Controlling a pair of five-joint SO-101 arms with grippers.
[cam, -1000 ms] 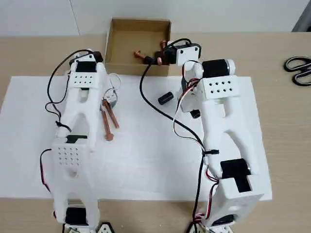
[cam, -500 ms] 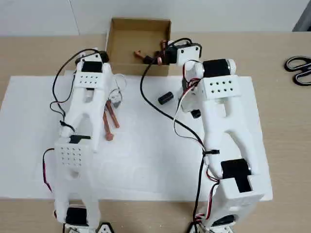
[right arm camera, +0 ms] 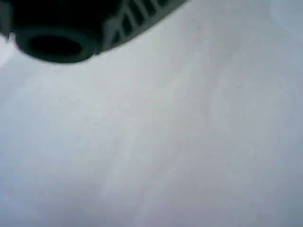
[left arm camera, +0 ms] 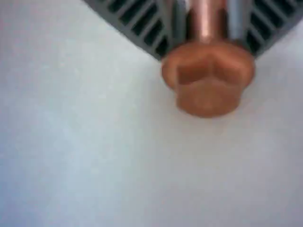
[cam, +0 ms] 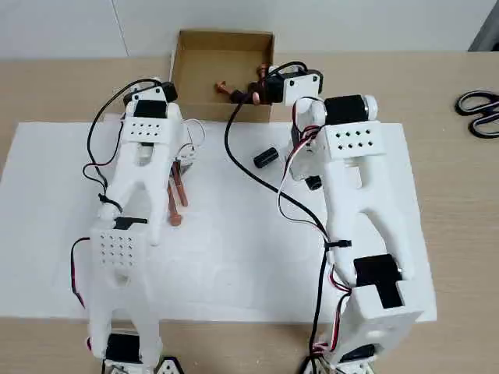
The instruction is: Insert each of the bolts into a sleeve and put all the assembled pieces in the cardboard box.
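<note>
My left gripper (left arm camera: 207, 23) is shut on the shank of a copper bolt (left arm camera: 208, 78), whose hex head sticks out just over the white sheet. From above, the left gripper (cam: 182, 160) sits over two copper bolts (cam: 175, 204) lying side by side on the sheet. Right of centre, my right gripper (cam: 310, 176) is shut on a black sleeve (cam: 313, 183), whose open end also shows up close as the sleeve (right arm camera: 54, 45). Another black sleeve (cam: 266, 157) lies loose between the arms. The cardboard box (cam: 191, 47) at the back holds assembled pieces (cam: 236, 93).
A white sheet (cam: 234, 257) covers the wooden table under both arms. Scissors (cam: 479, 109) lie at the far right edge. A black cable (cam: 257, 175) runs from the box area across the sheet to the right arm.
The left arm has shifted a little to the right and toward the box, over the bolts. The right arm and the loose sleeve have stayed put.
</note>
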